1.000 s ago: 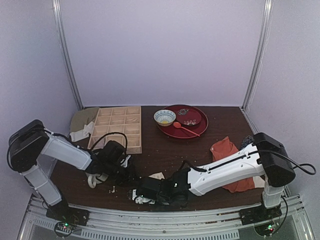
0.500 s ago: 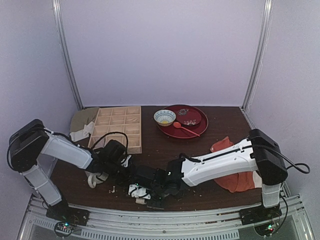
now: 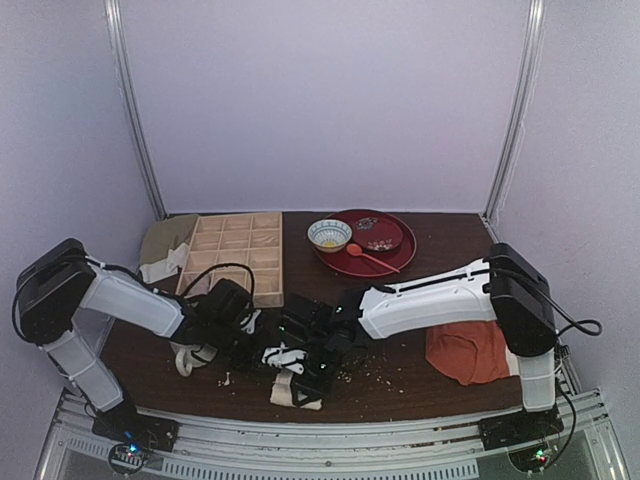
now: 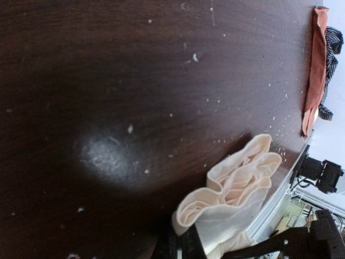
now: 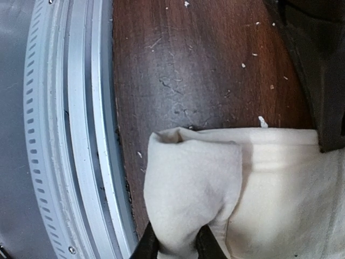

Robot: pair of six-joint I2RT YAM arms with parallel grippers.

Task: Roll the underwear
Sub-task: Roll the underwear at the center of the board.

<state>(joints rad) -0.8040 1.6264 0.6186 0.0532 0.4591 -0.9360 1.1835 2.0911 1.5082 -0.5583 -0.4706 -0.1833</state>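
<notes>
**Top external:** sitting high behind near edge, looking forward and down; taking in whole table (image 3: 400, 300) up to back wall (image 3: 320, 100); farthest view.

**Left wrist:** hanging close over tabletop at slant, facing toward orange-red garment (image 4: 312, 75) at table's right side.

**Right wrist:** pointing almost straight down, very near, framing near-edge rail (image 5: 70, 129).

**Overlap:** all three sharing underwear (image 3: 295, 392) beside that rail; both wrist views catching it low in frame.
</notes>
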